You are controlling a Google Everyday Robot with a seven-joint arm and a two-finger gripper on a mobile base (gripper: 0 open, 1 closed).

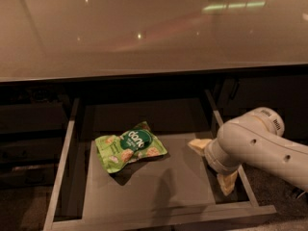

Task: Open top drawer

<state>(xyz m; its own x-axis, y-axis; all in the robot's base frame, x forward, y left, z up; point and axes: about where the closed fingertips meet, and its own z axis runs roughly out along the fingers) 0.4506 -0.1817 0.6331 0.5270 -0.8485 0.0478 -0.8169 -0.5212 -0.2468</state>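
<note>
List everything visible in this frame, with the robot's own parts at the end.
counter: one, glossy beige-brown, across the top of the view
top drawer: one, grey floor and side rails, pulled out below the counter
snack bag: one, green, lying flat on the drawer floor, left of centre
cabinet fronts: dark, to either side of the drawer; count cannot be told in the shadow
arm: one, white, reaching in from the right edge
gripper: one, cream-coloured fingers spread apart, low over the right side of the drawer, one finger above the floor and the other by the right rail, clear of the snack bag
</note>
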